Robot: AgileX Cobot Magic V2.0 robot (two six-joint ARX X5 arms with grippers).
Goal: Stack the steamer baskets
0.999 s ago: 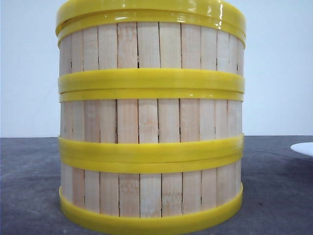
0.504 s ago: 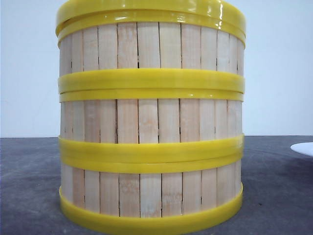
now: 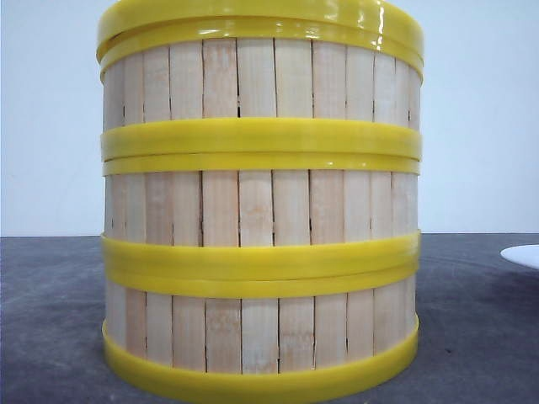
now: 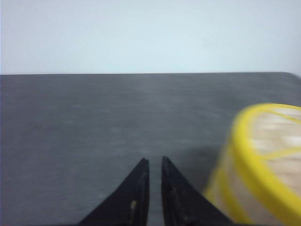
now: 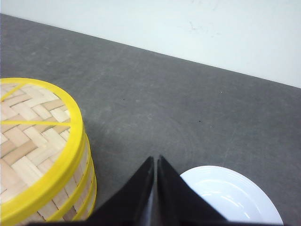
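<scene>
Three steamer baskets stand stacked one on another, close in front of the front camera, with pale slat walls and yellow rims. The stack's woven top shows in the right wrist view as the steamer baskets. It appears blurred at the edge of the left wrist view as the steamer baskets. My left gripper hangs over bare table beside the stack, its black fingers a narrow slit apart, holding nothing. My right gripper is shut and empty, between the stack and a plate.
A flat white plate lies on the dark grey table just beside my right fingers; its edge shows at the plate in the front view. A pale wall stands behind the table.
</scene>
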